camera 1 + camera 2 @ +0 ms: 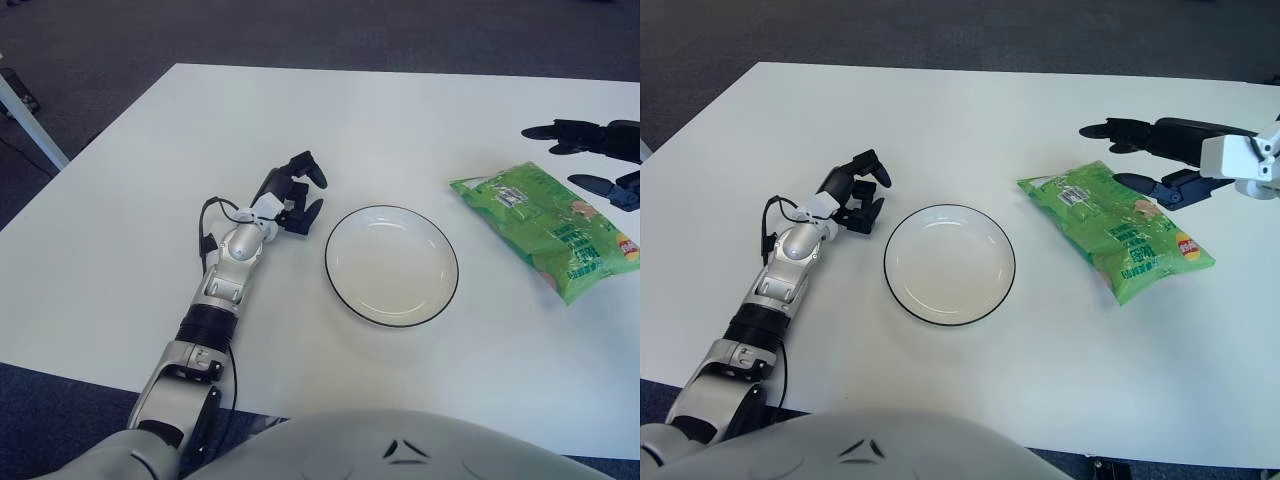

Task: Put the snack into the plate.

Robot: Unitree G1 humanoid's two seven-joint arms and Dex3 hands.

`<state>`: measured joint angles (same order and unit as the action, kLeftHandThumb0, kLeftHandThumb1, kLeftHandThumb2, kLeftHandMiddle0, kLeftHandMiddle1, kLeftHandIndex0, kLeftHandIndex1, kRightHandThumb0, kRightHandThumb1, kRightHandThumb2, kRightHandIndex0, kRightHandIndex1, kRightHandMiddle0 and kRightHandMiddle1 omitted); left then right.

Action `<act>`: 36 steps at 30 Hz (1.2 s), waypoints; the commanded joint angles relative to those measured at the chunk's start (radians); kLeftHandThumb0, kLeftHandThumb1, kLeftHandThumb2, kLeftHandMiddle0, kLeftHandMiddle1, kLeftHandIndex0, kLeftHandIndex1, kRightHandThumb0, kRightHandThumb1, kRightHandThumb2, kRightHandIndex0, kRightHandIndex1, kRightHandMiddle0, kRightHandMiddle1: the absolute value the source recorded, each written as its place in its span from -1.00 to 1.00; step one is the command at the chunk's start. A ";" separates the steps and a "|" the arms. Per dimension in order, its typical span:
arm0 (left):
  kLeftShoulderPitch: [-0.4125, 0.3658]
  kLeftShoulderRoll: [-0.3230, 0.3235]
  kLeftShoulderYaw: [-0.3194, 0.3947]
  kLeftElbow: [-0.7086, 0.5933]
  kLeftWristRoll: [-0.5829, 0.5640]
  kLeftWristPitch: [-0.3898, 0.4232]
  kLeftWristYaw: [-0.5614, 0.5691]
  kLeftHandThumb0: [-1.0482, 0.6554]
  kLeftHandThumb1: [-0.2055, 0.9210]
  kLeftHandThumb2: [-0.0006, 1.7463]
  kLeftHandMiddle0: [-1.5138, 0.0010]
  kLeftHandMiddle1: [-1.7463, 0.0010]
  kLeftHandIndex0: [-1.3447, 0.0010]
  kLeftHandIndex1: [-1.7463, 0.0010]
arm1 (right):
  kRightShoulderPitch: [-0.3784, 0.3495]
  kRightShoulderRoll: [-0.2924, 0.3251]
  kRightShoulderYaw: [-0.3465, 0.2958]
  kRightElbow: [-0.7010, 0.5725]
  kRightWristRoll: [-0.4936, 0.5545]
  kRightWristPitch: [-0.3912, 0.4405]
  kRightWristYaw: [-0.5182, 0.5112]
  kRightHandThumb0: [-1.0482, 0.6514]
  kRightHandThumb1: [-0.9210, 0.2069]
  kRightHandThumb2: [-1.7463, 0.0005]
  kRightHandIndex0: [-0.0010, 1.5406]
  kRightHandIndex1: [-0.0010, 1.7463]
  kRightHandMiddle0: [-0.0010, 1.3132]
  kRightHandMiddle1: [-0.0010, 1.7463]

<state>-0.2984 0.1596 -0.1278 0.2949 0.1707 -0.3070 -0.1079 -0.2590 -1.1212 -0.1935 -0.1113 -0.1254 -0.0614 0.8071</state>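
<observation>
A green snack bag lies flat on the white table, to the right of a white plate with a thin black rim. The plate holds nothing. My right hand hovers at the bag's far right side with its fingers spread, one reaching over the bag's far end and another by its right edge, holding nothing. The bag also shows in the left eye view, beside the plate. My left hand shows just left of the plate, fingers curled, with nothing in them.
The white table stretches wide behind the plate and the bag. Dark carpet lies beyond its far edge. A table leg stands at the far left.
</observation>
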 commanded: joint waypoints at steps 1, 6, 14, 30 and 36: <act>0.059 0.000 -0.008 0.049 0.013 -0.002 0.009 -0.31 0.02 0.43 -0.65 -1.00 0.15 -1.00 | 0.019 0.056 0.024 0.047 -0.047 -0.086 -0.084 -0.99 -1.00 0.13 -1.00 -0.96 -1.00 -0.85; 0.058 -0.001 -0.009 0.050 0.017 -0.004 0.015 -0.31 0.02 0.43 -0.65 -1.00 0.15 -1.00 | 0.010 0.062 0.030 0.079 -0.091 -0.200 -0.140 -1.00 -1.00 0.15 -1.00 -0.99 -1.00 -0.91; 0.061 -0.001 -0.010 0.043 0.009 -0.001 0.009 -0.31 0.05 0.41 -0.65 -1.00 0.17 -1.00 | -0.003 0.095 0.119 0.220 -0.203 -0.369 -0.243 -1.00 -1.00 0.19 -1.00 -1.00 -1.00 -0.88; 0.062 0.001 -0.006 0.041 -0.011 -0.005 -0.005 -0.30 0.06 0.40 -0.64 -1.00 0.18 -1.00 | 0.011 0.063 0.179 0.227 -0.177 -0.424 -0.133 -1.00 -1.00 0.16 -1.00 -1.00 -1.00 -0.90; 0.060 0.000 0.000 0.044 -0.024 0.000 -0.015 -0.30 0.08 0.39 -0.63 -1.00 0.19 -1.00 | 0.002 0.033 0.216 0.242 -0.167 -0.437 -0.042 -1.00 -1.00 0.12 -1.00 -1.00 -1.00 -0.96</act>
<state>-0.3036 0.1616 -0.1286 0.3016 0.1632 -0.3154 -0.1082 -0.2550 -1.0543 0.0015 0.1295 -0.3015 -0.4897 0.7183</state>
